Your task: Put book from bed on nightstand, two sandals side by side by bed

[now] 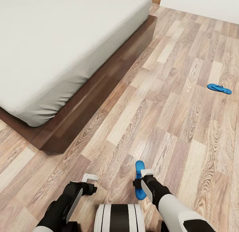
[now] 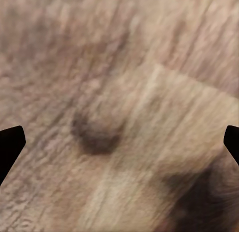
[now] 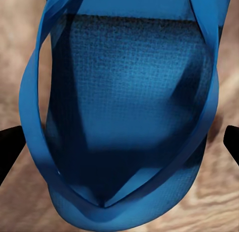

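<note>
**A:** Your right hand (image 1: 143, 174) hangs low over the wood floor (image 1: 186, 125) with one blue sandal (image 1: 139, 178) right under it. Along its fingers you're looking straight down into the straps and footbed (image 3: 134, 117), and the two dark fingertips sit wide at either edge, outside the sole. So is it gripped or not?

**B:** I can't tell. The fingers look spread past the sandal, which I'd read as either about to close or having just let go. Touching or apart isn't clear.

**A:** And your left hand (image 1: 90, 177)?

**B:** Empty, fingers wide, aimed at bare planks (image 2: 119, 92). Held low, out of the way.

**A:** Where's the other sandal (image 1: 219, 88)?

**B:** Lying flat on the floor well off to your right, far from the bed (image 1: 66, 42) and far from its mate. The near one lies a little out from the bed's dark frame (image 1: 99, 102), probably a fair spot to pair them, so the far one needs fetching. The book isn't on the mattress corner you can see.
</note>
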`<state>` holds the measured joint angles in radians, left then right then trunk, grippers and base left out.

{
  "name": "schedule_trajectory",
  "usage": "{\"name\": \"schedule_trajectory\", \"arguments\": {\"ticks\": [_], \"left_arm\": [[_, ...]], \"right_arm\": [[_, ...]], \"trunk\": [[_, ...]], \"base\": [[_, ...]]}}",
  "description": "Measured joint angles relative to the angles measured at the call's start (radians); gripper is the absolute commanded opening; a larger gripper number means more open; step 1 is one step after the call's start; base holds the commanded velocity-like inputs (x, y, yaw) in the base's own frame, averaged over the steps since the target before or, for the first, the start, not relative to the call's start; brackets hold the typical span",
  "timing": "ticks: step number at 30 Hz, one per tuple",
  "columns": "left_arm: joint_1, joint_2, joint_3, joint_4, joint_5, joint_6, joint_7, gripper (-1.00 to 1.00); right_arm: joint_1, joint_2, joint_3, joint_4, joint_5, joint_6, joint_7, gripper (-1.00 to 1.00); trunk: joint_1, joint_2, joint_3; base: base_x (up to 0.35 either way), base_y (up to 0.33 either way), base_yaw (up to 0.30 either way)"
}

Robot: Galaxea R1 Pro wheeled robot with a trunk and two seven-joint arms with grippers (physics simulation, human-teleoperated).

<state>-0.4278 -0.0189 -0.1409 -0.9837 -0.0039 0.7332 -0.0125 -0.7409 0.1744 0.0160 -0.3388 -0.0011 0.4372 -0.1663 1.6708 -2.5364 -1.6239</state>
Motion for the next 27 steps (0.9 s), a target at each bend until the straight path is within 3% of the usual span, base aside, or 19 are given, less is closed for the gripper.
{"name": "schedule_trajectory", "arguments": {"ticks": [5,6,12,27], "left_arm": [[0.0,0.0,0.0,0.0,0.001,0.0,0.0,1.0],[0.0,0.0,0.0,0.0,0.001,0.0,0.0,1.0],[0.0,0.0,0.0,0.0,0.001,0.0,0.0,1.0],[0.0,-0.001,-0.001,0.001,0.001,-0.001,0.0,1.0]], "right_arm": [[0.0,0.0,0.0,0.0,0.0,0.0,0.001,1.0],[0.0,0.0,0.0,0.0,0.0,0.0,0.001,-1.0],[0.0,0.0,-0.001,0.0,0.005,0.0,0.001,-1.0],[0.001,0.0,0.001,0.002,0.001,-0.001,0.002,-1.0]], "trunk": [[0.0,0.0,0.0],[0.0,0.0,0.0],[0.0,0.0,0.0],[-0.007,0.003,0.058]], "base": [[0.0,0.0,0.0],[0.0,0.0,0.0],[0.0,0.0,0.0],[0.0,0.0,0.0]]}}
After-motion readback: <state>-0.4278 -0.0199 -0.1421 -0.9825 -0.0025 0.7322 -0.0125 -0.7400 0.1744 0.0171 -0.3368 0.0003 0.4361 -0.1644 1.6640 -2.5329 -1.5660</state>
